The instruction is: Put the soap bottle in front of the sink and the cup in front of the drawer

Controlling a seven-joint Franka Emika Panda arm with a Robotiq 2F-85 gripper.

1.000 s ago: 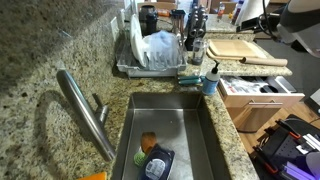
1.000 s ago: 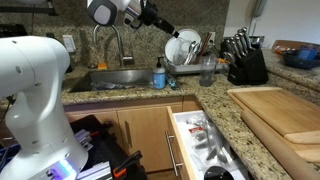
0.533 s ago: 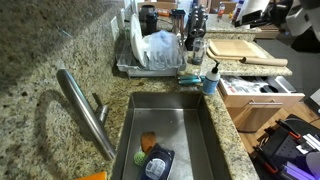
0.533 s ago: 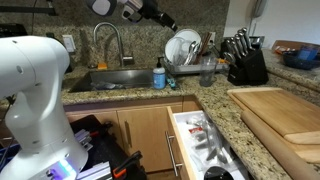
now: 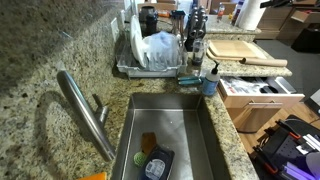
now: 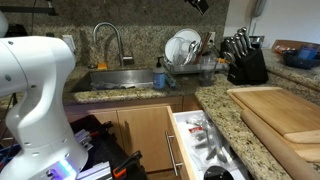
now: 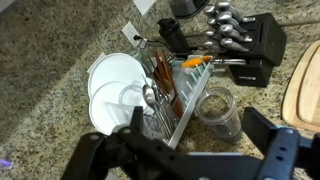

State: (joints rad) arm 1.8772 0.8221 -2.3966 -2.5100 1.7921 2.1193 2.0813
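The blue soap bottle (image 5: 211, 80) stands on the granite counter at the corner of the sink (image 5: 205, 120); it also shows in an exterior view (image 6: 159, 75). The clear cup (image 6: 207, 70) stands upright beside the dish rack, seen in both exterior views (image 5: 196, 68). In the wrist view the cup (image 7: 218, 110) lies below and between my fingers. My gripper (image 7: 200, 140) is open and empty, high above the cup; only its tip shows at the top edge of an exterior view (image 6: 200, 4). The soap bottle is out of the wrist view.
A dish rack (image 5: 152, 52) with plates (image 7: 112, 85) stands next to the cup. A knife block (image 6: 245, 62) and a cutting board (image 6: 275, 112) are further along the counter. The drawer (image 6: 205, 140) below is pulled open. A faucet (image 5: 85, 112) arches over the sink.
The arm has risen and swung from above the sink toward the dish rack and cup, its fingers now out of one exterior view and almost out of the other. The bottle and cup have not moved.
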